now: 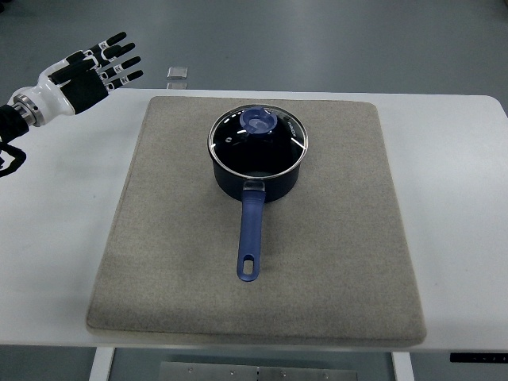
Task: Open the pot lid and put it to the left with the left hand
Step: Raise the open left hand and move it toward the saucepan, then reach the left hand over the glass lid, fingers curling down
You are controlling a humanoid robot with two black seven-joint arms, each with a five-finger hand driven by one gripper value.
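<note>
A dark blue saucepan (255,176) stands on a grey mat (175,254) at the middle back, its long blue handle (250,238) pointing toward me. A glass lid (278,151) with a steel rim and a blue knob (258,121) sits closed on the pot. My left hand (107,65) hovers at the table's far left corner, well left of the pot, fingers spread and holding nothing. The right arm is out of view.
The mat lies on a white table (59,198). A small clear block (177,74) sits just beyond the table's far edge, between my hand and the pot. Bare mat lies left of the pot.
</note>
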